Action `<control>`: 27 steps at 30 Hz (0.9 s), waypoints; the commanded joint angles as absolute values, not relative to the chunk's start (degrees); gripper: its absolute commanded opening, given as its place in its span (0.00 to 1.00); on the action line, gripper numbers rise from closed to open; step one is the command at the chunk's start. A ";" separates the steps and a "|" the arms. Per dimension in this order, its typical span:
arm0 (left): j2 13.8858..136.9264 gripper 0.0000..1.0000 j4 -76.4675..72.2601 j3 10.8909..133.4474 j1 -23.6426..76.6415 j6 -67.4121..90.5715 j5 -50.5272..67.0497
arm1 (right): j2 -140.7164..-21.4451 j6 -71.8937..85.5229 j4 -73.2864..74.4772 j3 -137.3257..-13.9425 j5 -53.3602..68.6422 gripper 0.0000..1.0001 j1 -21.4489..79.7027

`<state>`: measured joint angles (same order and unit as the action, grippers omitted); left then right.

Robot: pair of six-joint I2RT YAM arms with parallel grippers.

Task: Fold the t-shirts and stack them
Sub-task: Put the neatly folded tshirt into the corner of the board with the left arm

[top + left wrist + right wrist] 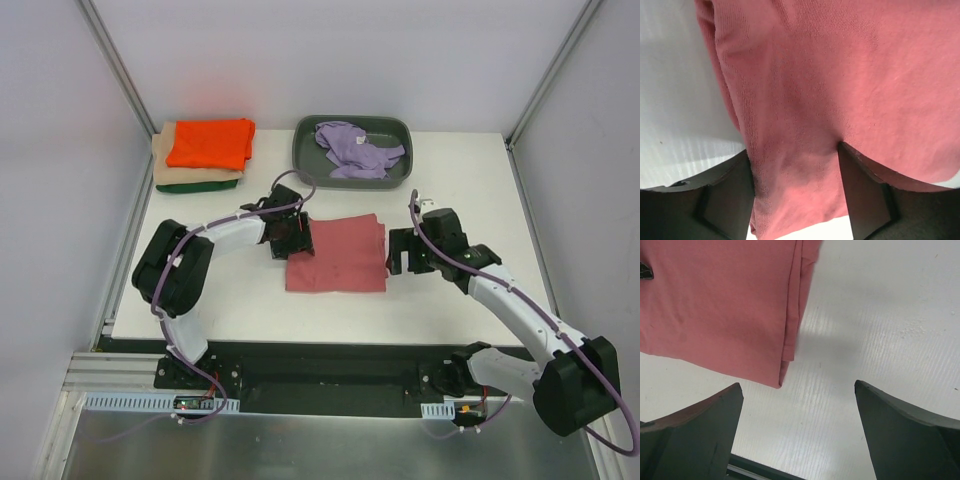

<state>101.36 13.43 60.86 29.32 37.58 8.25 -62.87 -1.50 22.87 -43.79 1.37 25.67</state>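
You have five tees in the top view. One is the rose tee (337, 255), folded flat mid-table between the two grippers. Three sit in a stack at the far left corner: orange tee (210, 143) on top, tan tee (165, 172) under it, green tee (200, 186) at the bottom. The fifth, the lavender tee (356, 148), lies crumpled in the one tray (303, 150) at the far edge.

Your left gripper (293, 240) is at the rose tee's left edge. Only the left wrist view shows what goes on there: its two fingers (725, 200) stand somewhat apart with the rose cloth running down between them. You cannot tell whether they are pressing it.

Your right gripper (400, 252) is just beside the tee's right edge. The right wrist view shows its jaws wide apart over bare table (880, 315), holding nothing. That view also shows the layered fold along that edge, which the top view does not make out. The stack and the tray appear in the top view alone.
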 commanded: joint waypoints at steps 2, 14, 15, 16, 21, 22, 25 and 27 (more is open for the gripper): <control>107.22 0.56 22.84 63.54 33.74 41.65 -3.76 | -61.00 -1.23 21.53 -42.98 0.35 0.96 25.05; 114.09 0.00 36.20 75.14 39.02 40.88 -21.07 | -58.10 -1.58 21.18 -41.75 -1.65 0.96 24.96; 113.56 0.00 36.82 75.67 38.94 39.83 -23.18 | -57.83 -1.67 21.27 -41.57 -1.84 0.96 24.87; 112.86 0.00 37.35 76.11 39.02 38.42 -25.90 | -57.48 -1.84 21.27 -41.49 -2.11 0.96 24.87; 110.04 0.00 37.36 79.35 38.94 27.46 -41.80 | -56.08 -2.37 20.22 -40.69 -2.64 0.96 24.78; 110.04 0.00 37.27 80.76 38.67 24.38 -45.75 | -55.81 -2.63 20.30 -40.69 -2.29 0.96 24.79; 110.39 0.00 33.50 83.93 36.84 14.27 -49.75 | -55.02 -3.25 20.13 -40.26 -1.76 0.96 24.61; 110.65 0.00 30.16 85.42 34.38 8.90 -49.22 | -54.76 -3.69 20.30 -40.08 -2.02 0.96 24.43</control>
